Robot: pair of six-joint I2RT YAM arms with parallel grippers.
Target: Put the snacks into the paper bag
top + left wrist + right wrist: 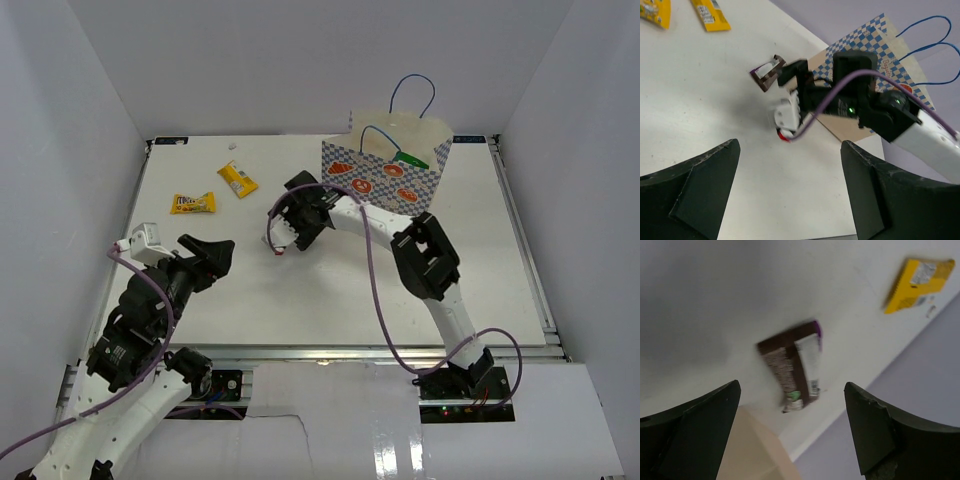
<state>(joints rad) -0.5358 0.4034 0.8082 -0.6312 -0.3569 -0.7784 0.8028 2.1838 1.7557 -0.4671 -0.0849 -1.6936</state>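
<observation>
Bar (785, 367): likely light, thin, slick, crinkly; pinch across narrow middle.
Right jaws: wide, empty, over bar.
Left jaws: wide, empty.
Bag (385, 175): worktop's far edge.

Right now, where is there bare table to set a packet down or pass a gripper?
Free: the table right of the right arm; also the near middle, between the left gripper and the right arm. Crowded: left of the paper bag, where the right gripper hovers over the brown bar, yellow packets beyond.
</observation>
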